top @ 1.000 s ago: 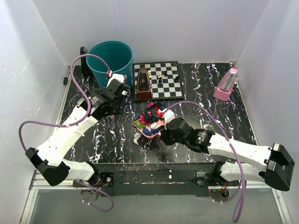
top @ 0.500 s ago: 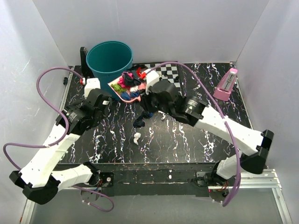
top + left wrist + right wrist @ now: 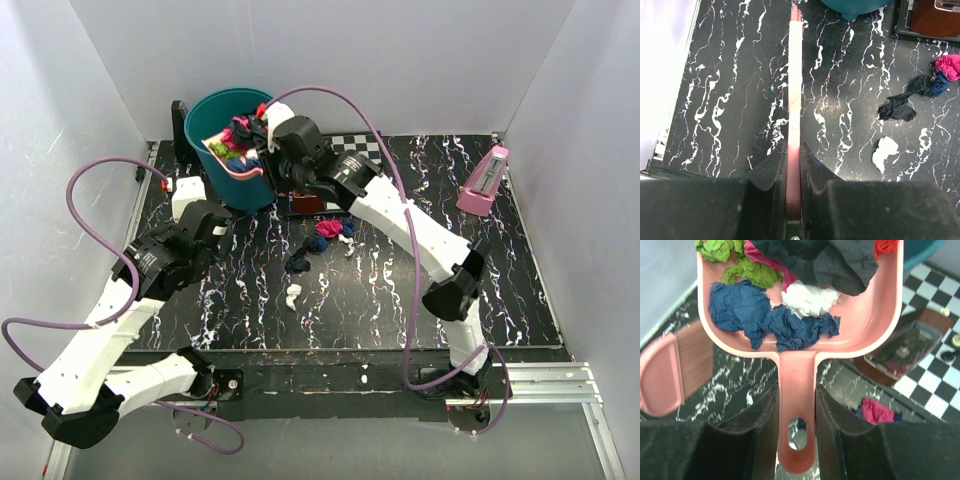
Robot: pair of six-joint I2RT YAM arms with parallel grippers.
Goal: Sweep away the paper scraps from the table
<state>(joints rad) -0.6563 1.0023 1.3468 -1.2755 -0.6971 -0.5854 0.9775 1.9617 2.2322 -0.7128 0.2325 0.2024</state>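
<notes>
Wrist view, right hand [image 3: 796, 405]: fingers closed tight on the handle of a pink dustpan [image 3: 867, 325], pan reaching to 12 o'clock. The top view puts the pan over the rim of the teal bin [image 3: 205, 115], which stands at 11 o'clock on the surface [image 3: 730, 100]. In the pan, scraps [image 3: 795, 327]: two dark blue, green, white, magenta, a large black piece, a bit of red at the 1 o'clock corner. Next, left hand [image 3: 793, 165]: clamped on a thin pink brush [image 3: 795, 75] seen edge-on, pointing to 12 o'clock, tip just short of the bin's base; whether it touches the surface cannot be told. Loose on the surface, at 5 o'clock from the bin: magenta wad [image 3: 949, 66] touching a blue wad [image 3: 939, 85], black wad [image 3: 897, 109] just beside them at 7 o'clock, white wad [image 3: 884, 150] at 6 o'clock of that, apart. A chessboard [image 3: 930, 375] lies at 3 o'clock of the bin.
</notes>
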